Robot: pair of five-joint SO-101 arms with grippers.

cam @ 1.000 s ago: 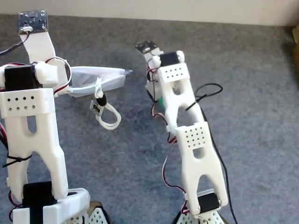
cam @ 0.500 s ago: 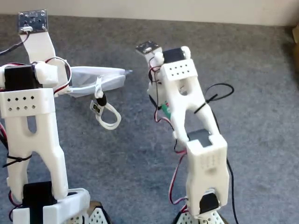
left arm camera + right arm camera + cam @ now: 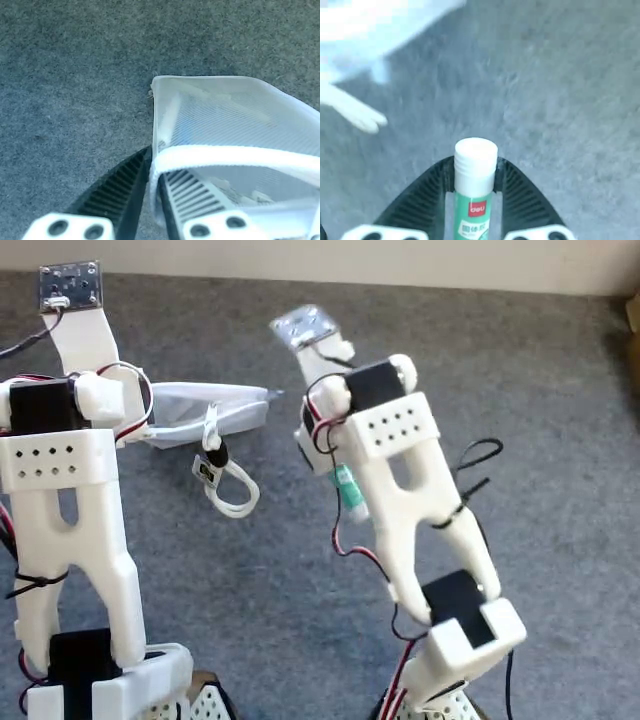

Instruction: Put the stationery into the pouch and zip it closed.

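A white mesh pouch [image 3: 205,410] hangs above the grey carpet at the upper left, its mouth facing up. My left gripper [image 3: 154,175] is shut on the pouch's [image 3: 225,130] white rim at one end. A white strap loop [image 3: 232,490] hangs from the pouch. My right gripper [image 3: 475,172] is shut on a green glue stick [image 3: 475,175] with a white cap, held above the carpet. In the high view the glue stick [image 3: 348,490] shows under the right arm, right of the pouch.
Grey carpet [image 3: 540,390] covers the whole work area, with open floor to the right of the right arm. A pale wall edge [image 3: 400,265] runs along the back. Cables [image 3: 470,455] trail from the right arm.
The right arm has lifted and swung toward the pouch, carrying the glue stick up off the carpet. The left arm and the pouch have stayed still.
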